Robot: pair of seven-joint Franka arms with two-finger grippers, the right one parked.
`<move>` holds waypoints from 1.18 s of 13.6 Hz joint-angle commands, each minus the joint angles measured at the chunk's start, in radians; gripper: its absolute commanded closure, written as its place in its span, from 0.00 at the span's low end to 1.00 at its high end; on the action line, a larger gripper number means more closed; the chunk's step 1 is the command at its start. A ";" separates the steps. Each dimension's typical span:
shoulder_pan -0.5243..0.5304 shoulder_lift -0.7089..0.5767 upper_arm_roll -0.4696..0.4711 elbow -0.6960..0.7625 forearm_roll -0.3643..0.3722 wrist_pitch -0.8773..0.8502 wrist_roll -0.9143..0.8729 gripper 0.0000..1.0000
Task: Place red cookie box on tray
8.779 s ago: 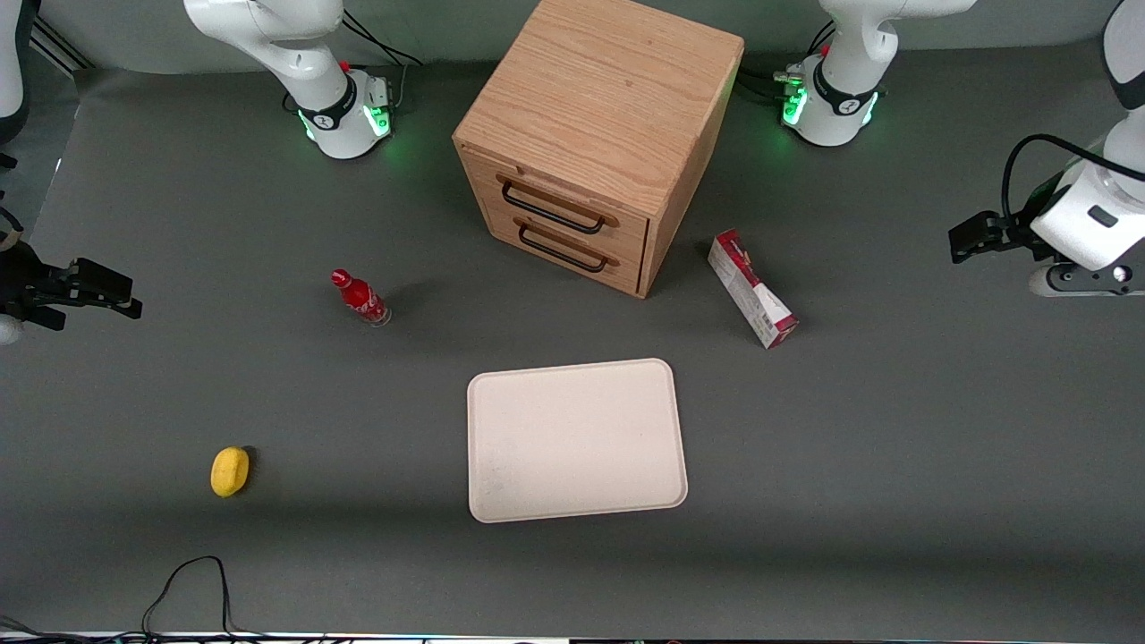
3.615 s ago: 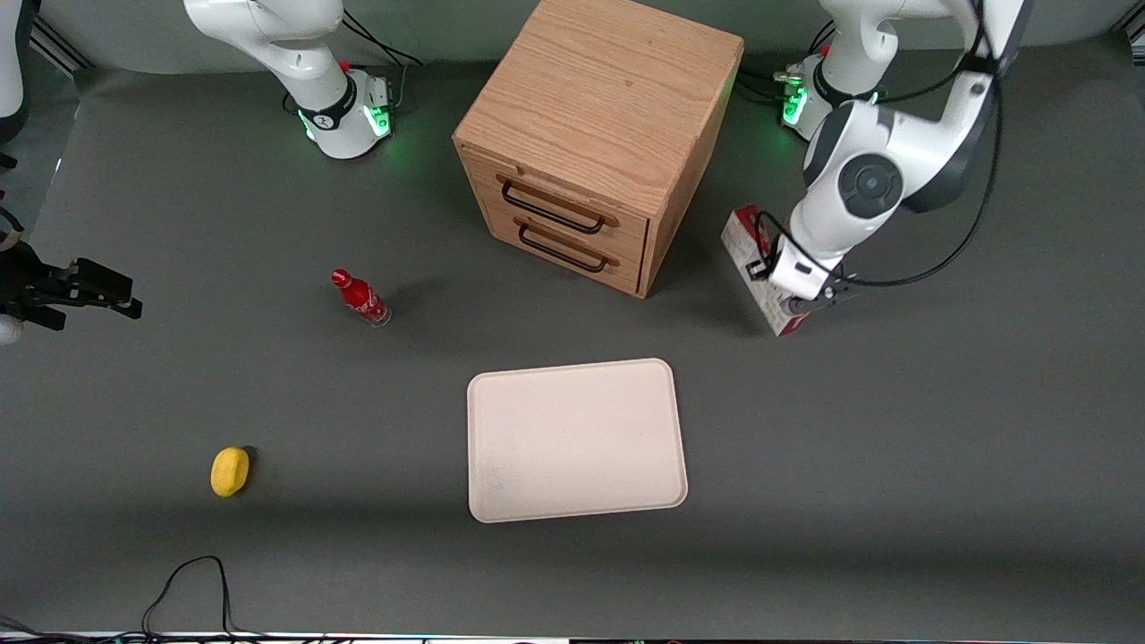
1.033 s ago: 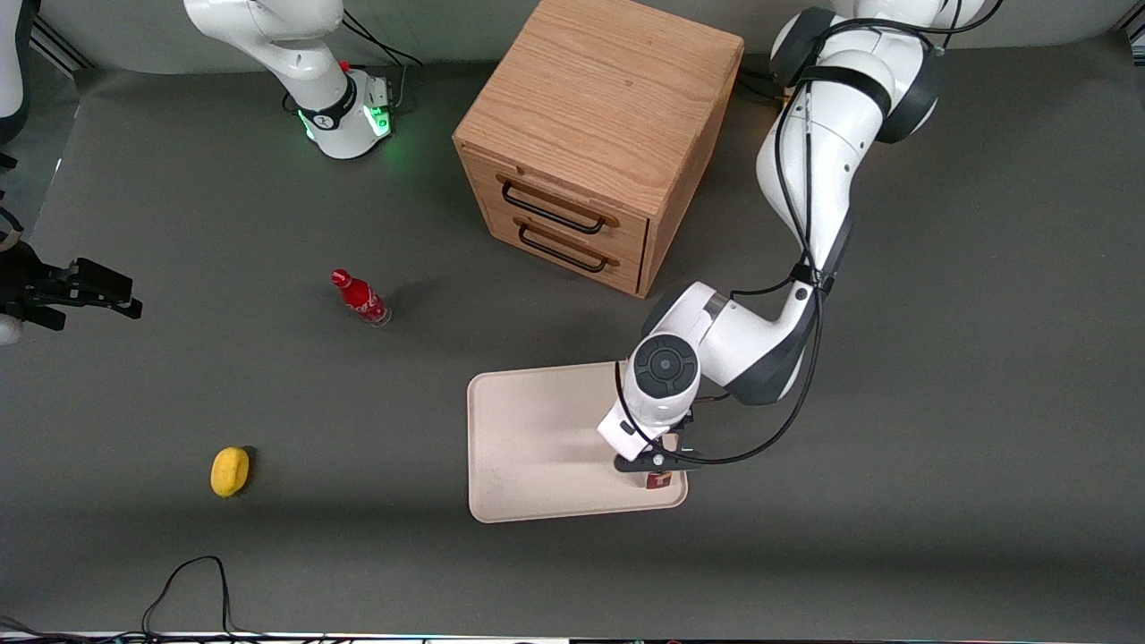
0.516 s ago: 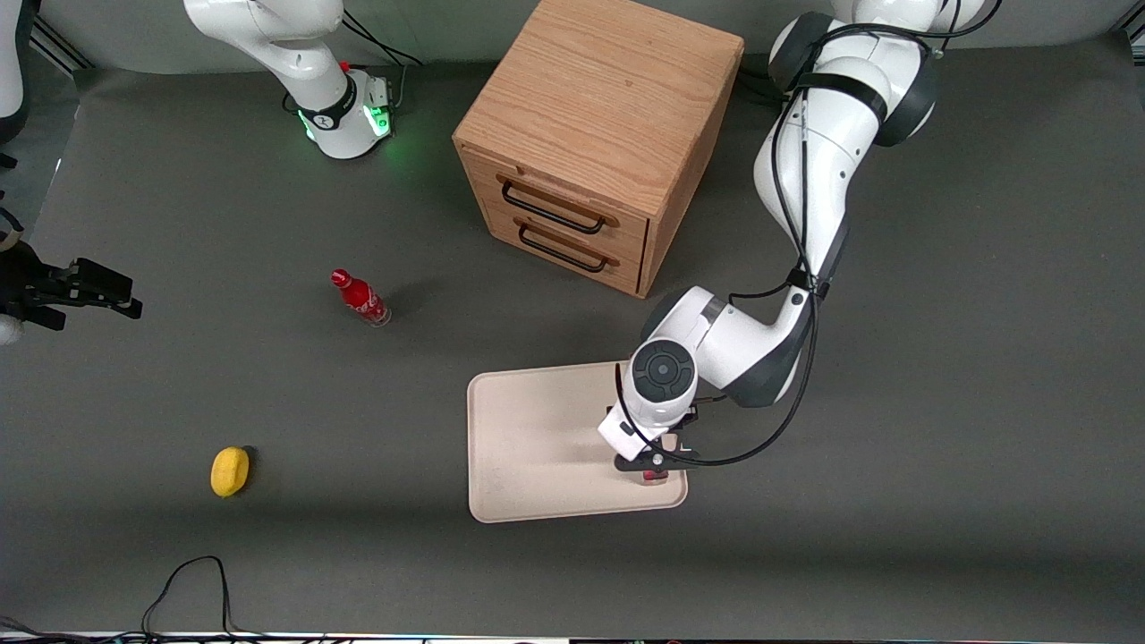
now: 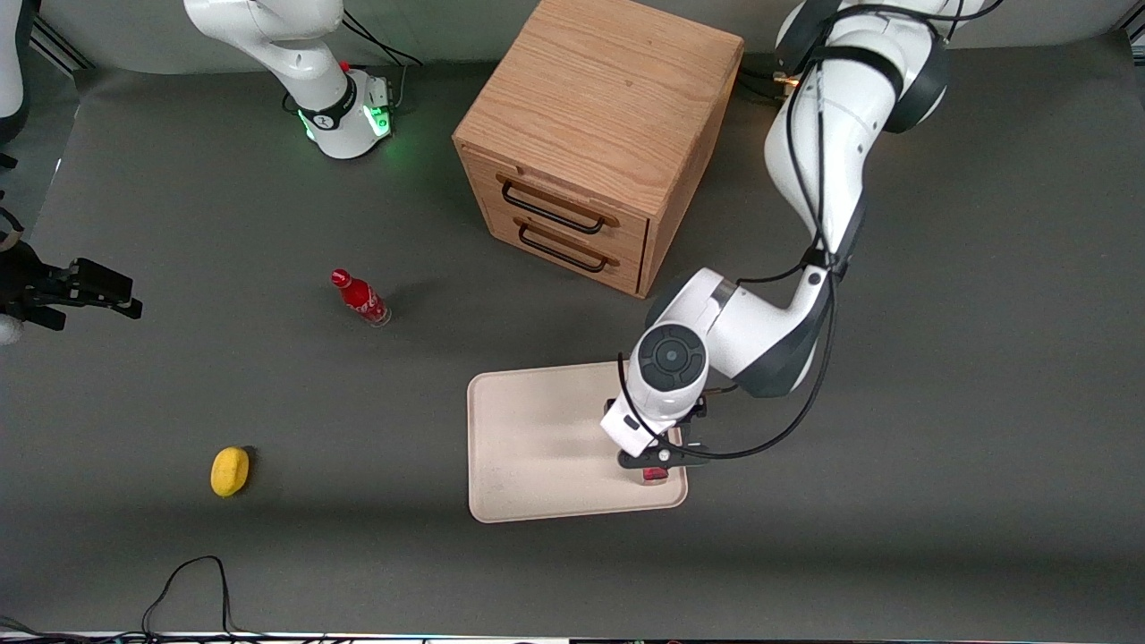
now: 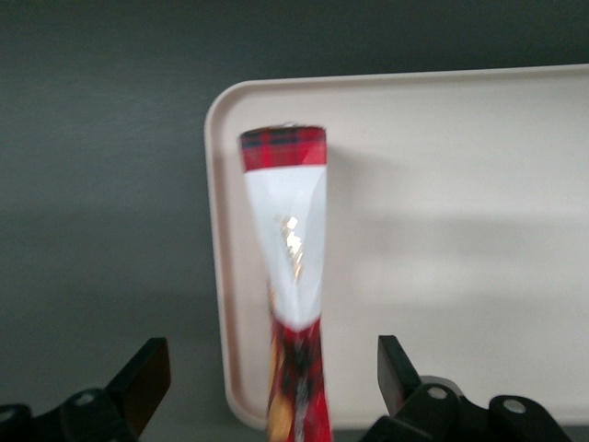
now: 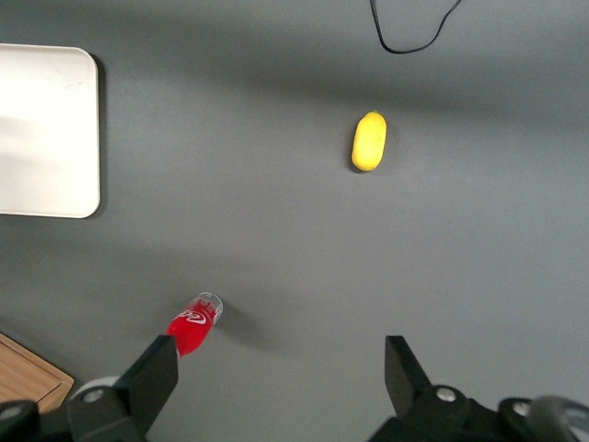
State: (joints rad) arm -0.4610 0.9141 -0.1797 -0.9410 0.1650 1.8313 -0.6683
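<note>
The red cookie box (image 6: 287,230) rests on the cream tray (image 6: 460,184), on its narrow side close to the rim at the working arm's end. In the front view only its red end (image 5: 656,474) shows under the wrist. My left gripper (image 6: 272,379) is open just above the box. Its fingers (image 6: 147,376) stand wide on either side of the box and do not touch it. In the front view the gripper (image 5: 657,458) hangs over the tray's (image 5: 537,438) right side.
A wooden two-drawer cabinet (image 5: 595,143) stands farther from the camera than the tray. A small red bottle (image 5: 360,298) and a yellow lemon-like object (image 5: 229,470) lie toward the parked arm's end. A black cable (image 5: 192,581) lies near the table's front edge.
The box went from the table beside the cabinet to the tray in my gripper. In the last second the wrist has drawn slightly away from the box, which stays on the tray.
</note>
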 commanded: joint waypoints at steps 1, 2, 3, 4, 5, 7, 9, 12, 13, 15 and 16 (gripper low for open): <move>0.015 -0.316 0.005 -0.343 -0.044 0.002 -0.011 0.00; 0.024 -0.392 0.005 -0.414 -0.064 -0.006 -0.010 0.00; 0.031 -0.482 0.005 -0.506 -0.067 -0.015 -0.008 0.00; 0.054 -0.571 0.006 -0.606 -0.068 -0.011 0.005 0.00; 0.086 -0.662 0.005 -0.696 -0.078 -0.009 0.068 0.00; 0.158 -0.808 0.011 -0.795 -0.169 -0.050 0.214 0.00; 0.270 -0.900 0.011 -0.828 -0.188 -0.145 0.333 0.00; 0.396 -0.997 0.025 -0.852 -0.188 -0.245 0.473 0.00; 0.401 -1.030 0.064 -0.880 -0.187 -0.242 0.522 0.00; 0.342 -1.055 0.187 -0.900 -0.174 -0.247 0.552 0.00; 0.300 -1.052 0.259 -0.895 -0.156 -0.250 0.556 0.00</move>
State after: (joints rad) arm -0.0832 -0.1065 -0.0293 -1.7949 -0.0016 1.5793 -0.1373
